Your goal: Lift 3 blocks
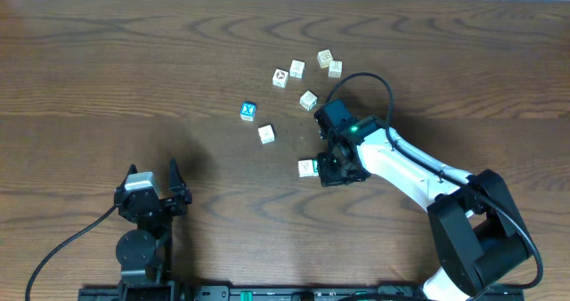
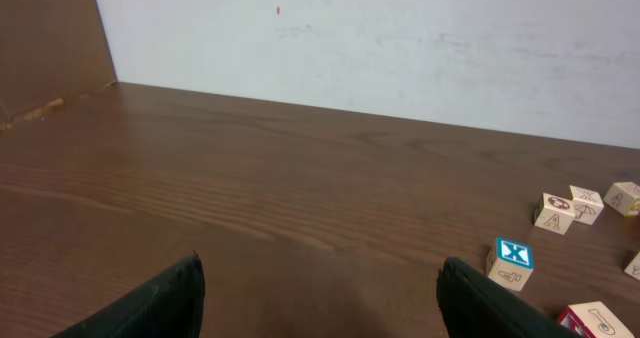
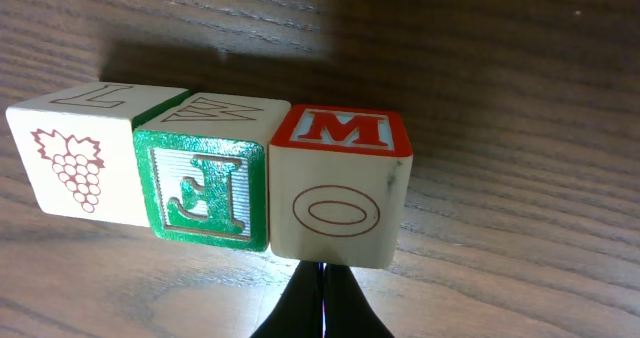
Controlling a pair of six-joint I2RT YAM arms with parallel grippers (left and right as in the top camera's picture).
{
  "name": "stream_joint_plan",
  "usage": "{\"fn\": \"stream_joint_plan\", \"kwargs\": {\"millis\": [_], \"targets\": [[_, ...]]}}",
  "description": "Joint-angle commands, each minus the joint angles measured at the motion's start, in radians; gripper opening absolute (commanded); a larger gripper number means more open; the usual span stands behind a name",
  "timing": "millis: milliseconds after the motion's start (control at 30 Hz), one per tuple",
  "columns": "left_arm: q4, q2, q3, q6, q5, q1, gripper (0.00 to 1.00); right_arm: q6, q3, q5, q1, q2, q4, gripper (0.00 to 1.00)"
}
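While the left pincer gapes, the closed right pincer faces blocks L, W, M.

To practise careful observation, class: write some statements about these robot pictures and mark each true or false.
1. The green-faced block sits between two cream blocks, touching both. True.
2. The right gripper is wide open. False: its fingers are shut together.
3. The left gripper is open and holds nothing. True.
4. The blue block lies between the left gripper's fingers. False: it lies beyond them, untouched.
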Motion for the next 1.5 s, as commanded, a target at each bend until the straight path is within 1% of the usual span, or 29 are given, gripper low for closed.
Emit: {"fn": "stream_joint_plan", "kwargs": {"millis": [0, 233, 567, 700, 967, 1233, 1467], "targets": [[-0.045, 0.0, -0.016, -0.001, -0.009, 0.003, 0.75, 0.011, 0.011, -0.008, 0.005, 0.011, 0.007, 0.01], [-0.045, 0.0, -0.016, -0.001, -0.009, 0.003, 0.75, 0.008, 0.011, -0.023, 0.005, 0.011, -0.002, 0.01], [-0.045, 0.0, -0.016, -0.001, -0.009, 0.003, 0.75, 0.001, 0.011, 0.0, 0.005, 0.011, -0.109, 0.01], [-0.045, 0.0, -0.016, -0.001, -0.009, 0.003, 0.75, 0.013, 0.011, 0.077, 0.005, 0.011, -0.18, 0.01], [-0.045, 0.0, -0.016, -0.001, -0.009, 0.003, 0.75, 0.163, 0.011, 0.302, 0.003, 0.011, -0.283, 0.01], [-0.045, 0.0, -0.016, -0.001, -0.009, 0.003, 0.75, 0.169, 0.011, 0.336, 0.0, 0.011, -0.214, 0.01], [-0.045, 0.0, -0.016, -0.001, -0.009, 0.003, 0.75, 0.169, 0.011, 0.37, -0.023, 0.011, -0.212, 0.01]]}}
